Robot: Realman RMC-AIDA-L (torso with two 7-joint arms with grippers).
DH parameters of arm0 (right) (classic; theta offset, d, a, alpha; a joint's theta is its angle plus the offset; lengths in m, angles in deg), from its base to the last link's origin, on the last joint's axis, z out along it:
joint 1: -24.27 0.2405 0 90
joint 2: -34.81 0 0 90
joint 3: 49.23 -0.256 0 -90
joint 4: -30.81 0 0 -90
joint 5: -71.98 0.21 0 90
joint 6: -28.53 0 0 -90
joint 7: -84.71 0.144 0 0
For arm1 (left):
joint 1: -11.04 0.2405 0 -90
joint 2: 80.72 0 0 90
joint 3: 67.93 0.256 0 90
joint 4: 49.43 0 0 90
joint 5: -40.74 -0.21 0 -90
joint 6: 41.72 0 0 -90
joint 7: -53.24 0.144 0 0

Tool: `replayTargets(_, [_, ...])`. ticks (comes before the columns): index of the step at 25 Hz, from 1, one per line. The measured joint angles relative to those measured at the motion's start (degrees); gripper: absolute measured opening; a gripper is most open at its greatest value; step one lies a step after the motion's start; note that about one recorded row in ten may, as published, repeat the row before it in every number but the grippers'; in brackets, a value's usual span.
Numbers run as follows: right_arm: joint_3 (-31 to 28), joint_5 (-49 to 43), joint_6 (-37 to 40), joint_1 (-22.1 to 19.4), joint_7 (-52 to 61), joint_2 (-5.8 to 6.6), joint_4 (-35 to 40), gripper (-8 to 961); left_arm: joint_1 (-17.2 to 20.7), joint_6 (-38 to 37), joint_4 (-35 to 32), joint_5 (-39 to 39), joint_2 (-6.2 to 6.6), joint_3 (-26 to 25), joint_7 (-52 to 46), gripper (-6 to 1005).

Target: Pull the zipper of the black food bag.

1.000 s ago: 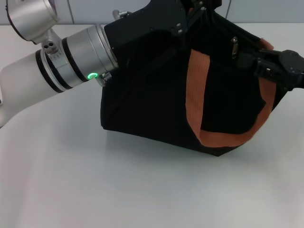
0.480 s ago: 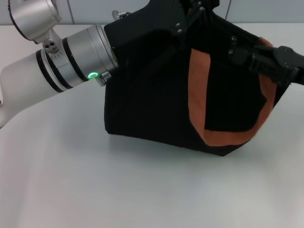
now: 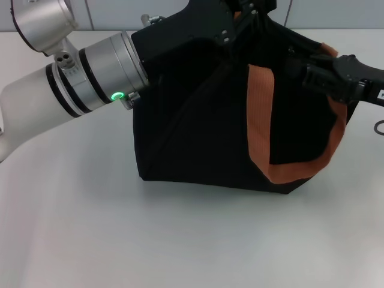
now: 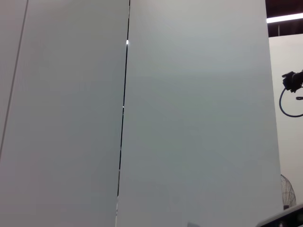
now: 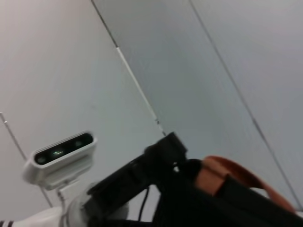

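Shifted rightward since a second ago, the black food bag (image 3: pixel 210 132) sits mid-table, left gripper (image 3: pixel 237 18) at its far top, right gripper (image 3: pixel 306 69) at its right edge; neither grip discernible, zipper hidden. Right wrist: orange handle (image 5: pixel 227 177).

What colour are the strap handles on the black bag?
Rust-orange strap handles on the black food bag; clearest in the head view.

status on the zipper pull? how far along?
Done so far: left gripper is at the top of the black food bag, apparently holding it. In hand: right gripper is against the bag's upper right side, covering the zipper. Left: whether any zip has opened cannot be seen.
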Motion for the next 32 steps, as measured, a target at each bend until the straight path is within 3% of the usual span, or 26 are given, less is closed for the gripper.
replayTargets(20, [-0.5, 0.0, -1.0, -0.1, 1.5, 0.09, -0.6, 228, -0.2, 0.0, 0.0, 0.0, 0.0, 0.0, 0.0, 25])
replayTargets(29, [-0.7, 0.0, -2.1, -0.4, 2.1, 0.16, -0.7, 31, 0.0, -0.2, 0.0, 0.1, 0.0, 0.0, 0.0, 24])
replayTargets(32, [-0.7, 0.0, -2.2, -0.5, 2.5, 0.18, -0.7, 15, 0.1, -0.4, 0.0, 0.1, 0.0, 0.0, 0.0, 24])
